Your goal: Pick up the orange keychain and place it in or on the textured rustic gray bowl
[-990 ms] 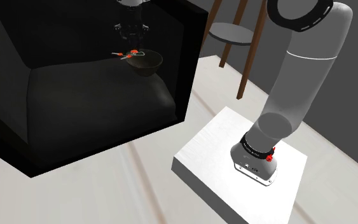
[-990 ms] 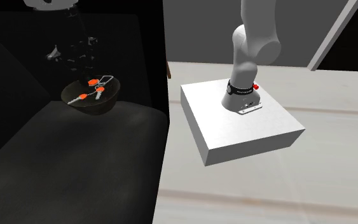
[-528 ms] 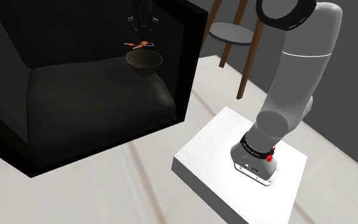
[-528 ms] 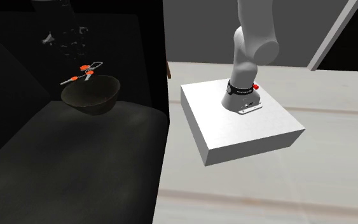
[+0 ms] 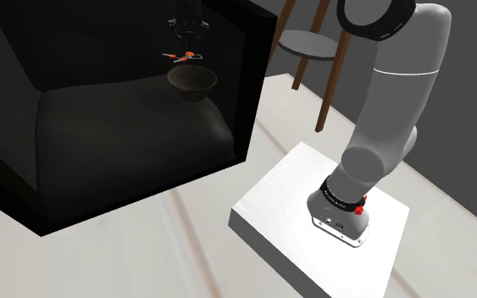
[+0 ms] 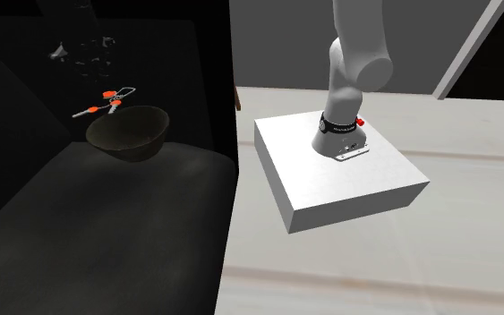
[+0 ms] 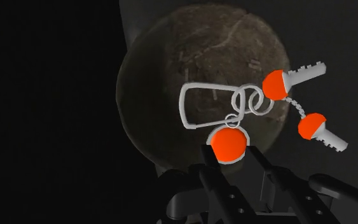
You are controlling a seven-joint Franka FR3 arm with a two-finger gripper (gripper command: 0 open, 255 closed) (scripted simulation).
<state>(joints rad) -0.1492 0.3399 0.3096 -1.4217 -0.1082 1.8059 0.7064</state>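
The wrist view shows the gripper [image 7: 228, 151] clamped on the orange disc of the keychain [image 7: 244, 102], which hangs just above the one dark bowl [image 7: 171, 63]; on it are one grey clip, linked rings and two orange-headed keys. The shoulder view adds the black seat [image 5: 126, 127] under the bowl, one stool [image 5: 308, 42] behind, and the white stand [image 5: 313, 229]

The bowl [image 7: 196, 70] is rendered rough, mottled and matt, while on the keychain [image 7: 228, 142] the orange caps are shown smooth, the rings plain pale grey, and the stand [image 5: 287, 199] smooth white.
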